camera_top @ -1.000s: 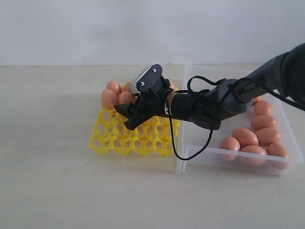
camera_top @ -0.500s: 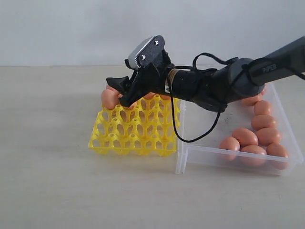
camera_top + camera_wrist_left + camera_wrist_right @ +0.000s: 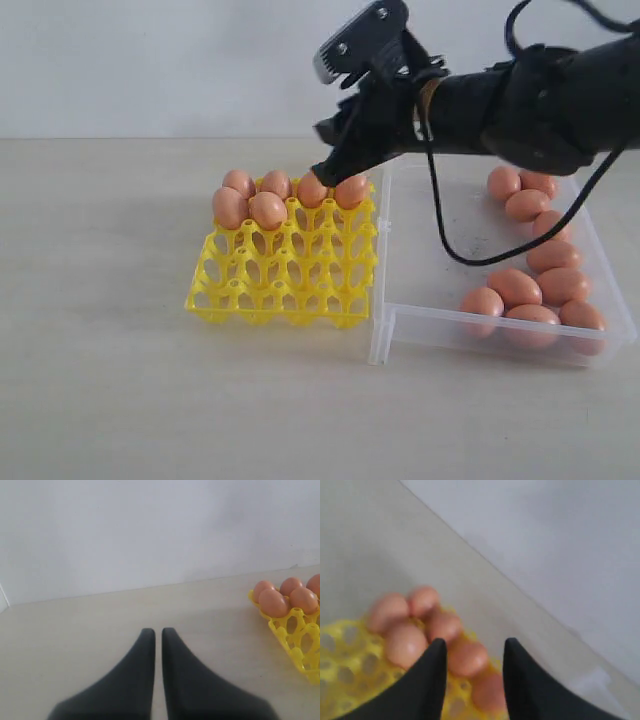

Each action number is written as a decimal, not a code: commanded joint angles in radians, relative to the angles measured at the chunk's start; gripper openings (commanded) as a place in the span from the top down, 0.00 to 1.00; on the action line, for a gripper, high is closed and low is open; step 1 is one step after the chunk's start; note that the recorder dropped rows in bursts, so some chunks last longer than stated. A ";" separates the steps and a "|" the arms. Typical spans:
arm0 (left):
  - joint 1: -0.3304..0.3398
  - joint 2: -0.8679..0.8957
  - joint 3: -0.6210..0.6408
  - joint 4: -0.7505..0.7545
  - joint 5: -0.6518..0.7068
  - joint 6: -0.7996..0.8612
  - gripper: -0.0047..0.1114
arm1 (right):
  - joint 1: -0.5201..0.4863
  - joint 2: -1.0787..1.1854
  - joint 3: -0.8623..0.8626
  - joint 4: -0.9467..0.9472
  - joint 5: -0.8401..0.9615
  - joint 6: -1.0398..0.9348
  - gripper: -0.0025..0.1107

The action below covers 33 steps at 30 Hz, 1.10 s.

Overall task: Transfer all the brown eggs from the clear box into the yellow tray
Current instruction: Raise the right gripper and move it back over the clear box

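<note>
Right gripper [image 3: 322, 155] hovers above the far row of the tray [image 3: 280, 290], clear of everything, jaws spread with nothing between them; the right wrist view shows only seated eggs below the gap. Left gripper [image 3: 155, 630] is parked off to the side over bare table [image 3: 75, 625], jaws pressed almost together, holding nothing. Six eggs [image 3: 268, 210] sit in the tray: four fill the far row, two more sit in the next row at the end away from the box [image 3: 400, 330]. About ten lie loose in the box, a few at the far end, most bunched at the near end, some touching each other. The box sits just beside the tray, edge to edge. Judged step: between placings, arm empty, so roughly a third done or a bit more. The next move calls for swinging the right arm over the box, picking one egg that has room on both sides for the fingers, coming down with jaws wide, closing gently across its short axis, then carrying it to the next free cup in the second row. Risk: the bunched eggs may roll or get nudged when the fingers go in.
</note>
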 commanded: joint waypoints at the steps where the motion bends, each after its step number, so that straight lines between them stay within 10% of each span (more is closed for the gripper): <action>1: -0.005 -0.001 0.004 0.000 -0.003 -0.005 0.93 | -0.007 -0.071 -0.096 0.132 0.790 -0.010 0.91; 4: -0.005 -0.001 0.004 0.000 -0.003 -0.005 0.93 | -0.007 -0.055 -0.156 0.139 1.079 -0.191 0.87; 10: -0.005 -0.001 0.004 0.000 -0.003 -0.005 0.93 | -0.007 -0.008 -0.168 0.060 0.795 -0.523 0.50; 17: -0.005 -0.001 0.004 0.000 -0.003 -0.005 0.93 | -0.056 0.181 -0.209 -0.491 0.994 -0.383 0.49; 33: -0.005 -0.001 0.004 0.000 -0.003 -0.005 0.93 | -0.372 0.201 -0.207 0.214 0.750 -0.890 0.50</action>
